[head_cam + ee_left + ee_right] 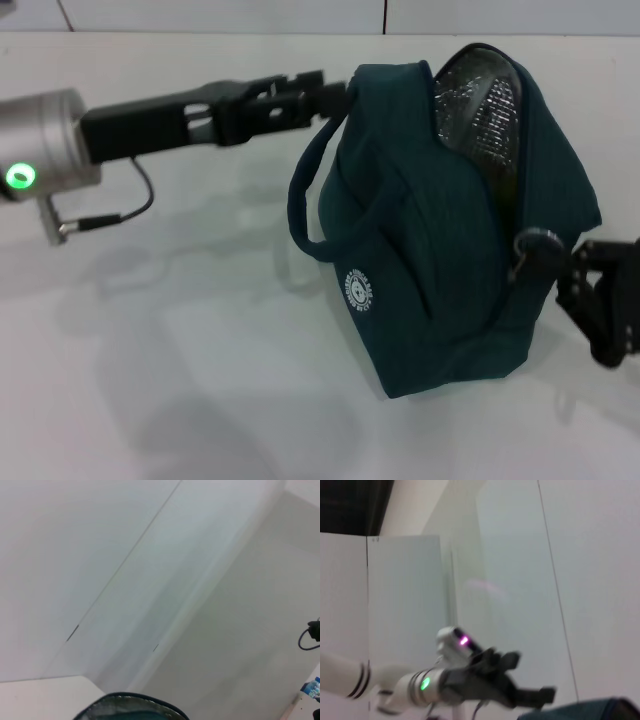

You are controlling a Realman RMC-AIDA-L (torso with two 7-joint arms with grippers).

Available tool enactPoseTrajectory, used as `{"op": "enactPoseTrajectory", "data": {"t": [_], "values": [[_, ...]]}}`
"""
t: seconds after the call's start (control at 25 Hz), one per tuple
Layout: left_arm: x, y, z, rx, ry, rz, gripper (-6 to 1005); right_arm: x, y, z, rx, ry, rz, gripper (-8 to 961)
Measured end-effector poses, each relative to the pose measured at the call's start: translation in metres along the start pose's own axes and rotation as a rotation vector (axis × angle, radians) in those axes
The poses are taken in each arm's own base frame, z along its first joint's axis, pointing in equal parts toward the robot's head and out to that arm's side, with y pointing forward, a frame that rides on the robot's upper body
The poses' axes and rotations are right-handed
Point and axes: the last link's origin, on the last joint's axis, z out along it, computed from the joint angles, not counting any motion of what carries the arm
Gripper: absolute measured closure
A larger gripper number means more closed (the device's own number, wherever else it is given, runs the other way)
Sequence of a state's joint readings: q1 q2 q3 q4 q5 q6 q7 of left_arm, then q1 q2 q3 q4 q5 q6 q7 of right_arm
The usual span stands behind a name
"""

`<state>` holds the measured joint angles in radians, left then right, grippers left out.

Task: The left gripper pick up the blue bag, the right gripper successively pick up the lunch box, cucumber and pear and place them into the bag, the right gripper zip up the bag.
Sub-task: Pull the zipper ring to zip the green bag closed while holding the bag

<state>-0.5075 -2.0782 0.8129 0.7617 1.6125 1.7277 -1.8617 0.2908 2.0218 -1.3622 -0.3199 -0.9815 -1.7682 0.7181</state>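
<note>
The blue bag (440,230) hung tilted at the frame's centre-right, foil lining showing at its top. The left gripper (335,92), upper left, was opening at its upper edge. The right gripper (545,262), lower right, sat at the ring zip pull (528,243); its fingers had closed. Zipping well probably meant pulling steadily along the track while the left held taut.

Bare table (200,380) beside blue bag (440,260)
</note>
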Motion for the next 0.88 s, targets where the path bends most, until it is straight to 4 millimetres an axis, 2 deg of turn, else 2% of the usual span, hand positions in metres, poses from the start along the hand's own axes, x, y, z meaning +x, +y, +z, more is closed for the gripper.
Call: {"op": "enactPoseTrajectory", "data": {"t": [0.12,0.36,0.64,0.88], "values": [[-0.010,0.005,-0.010,-0.014,0.012,0.025,182,-0.007,-0.009,0.008,0.007,-0.034,-0.025,949],[-0.035,0.020,-0.030,-0.058,0.043,0.104,124,-0.021,-0.026,0.027,0.003,-0.086,-0.067,949],[-0.067,0.020,-0.045,-0.016,0.100,0.169,132,-0.032,-0.043,0.065,-0.065,-0.083,-0.101,949],[-0.081,0.020,-0.050,0.015,0.111,0.206,139,-0.030,-0.043,0.091,-0.143,-0.038,-0.113,949]]}}
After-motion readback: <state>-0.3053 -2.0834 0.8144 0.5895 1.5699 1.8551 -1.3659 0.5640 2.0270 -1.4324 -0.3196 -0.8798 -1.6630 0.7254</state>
